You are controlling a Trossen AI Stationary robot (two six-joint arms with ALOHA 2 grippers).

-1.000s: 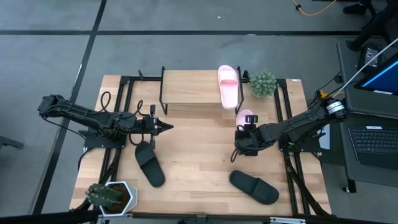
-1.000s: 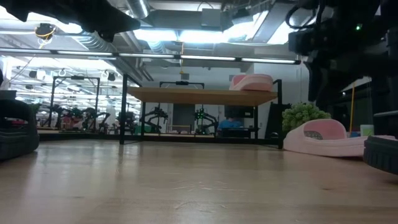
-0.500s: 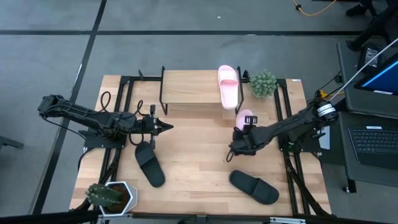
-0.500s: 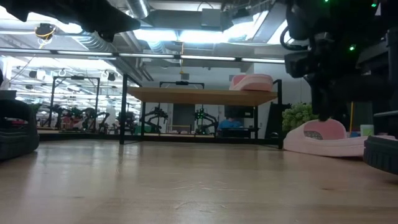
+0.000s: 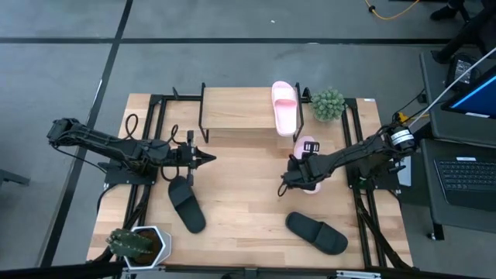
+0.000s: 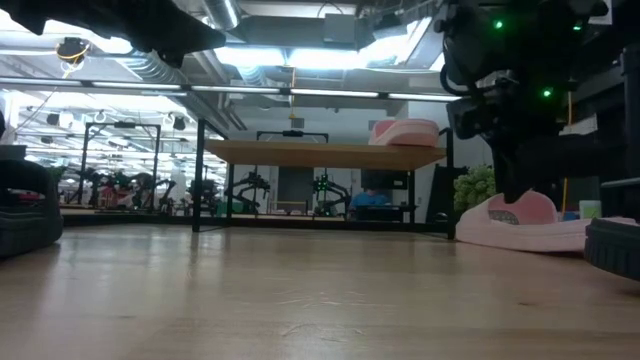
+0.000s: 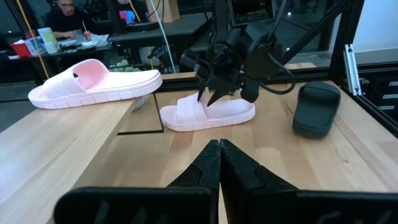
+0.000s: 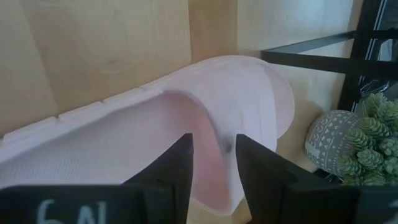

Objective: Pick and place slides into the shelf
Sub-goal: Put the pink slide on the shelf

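Observation:
A pale pink slide [image 5: 311, 187] lies sole-down on the table near the right end of the shelf [image 5: 236, 108]. My right gripper [image 8: 212, 140] is open and points down over it, one finger on each side of the strap's edge [image 8: 205, 121]. The left wrist view shows the same gripper [image 7: 211, 98] right at the slide [image 7: 236, 111]. The second pink slide [image 5: 284, 107] rests on the shelf's top board. Two black slides [image 5: 187, 203] [image 5: 316, 232] lie on the near part of the table. My left gripper [image 5: 205, 158] waits shut at the table's left, above the first black slide. My right gripper comes at the pink slide from above, pointing down, and its fingers [image 8: 183, 162] straddle the arched strap near its edge. I cannot tell whether the fingers touch the strap. The slide lies flat on the table.
A round green plant in a grey pot [image 5: 327, 104] stands by the shelf's right end, close behind the pink slide. A cactus in a white pot [image 5: 138, 242] sits at the near left corner. Bare wood [image 5: 240, 186] lies between the two arms.
My right gripper has moved toward the table's left and come down over the pink slide on the table, which has stayed where it was.

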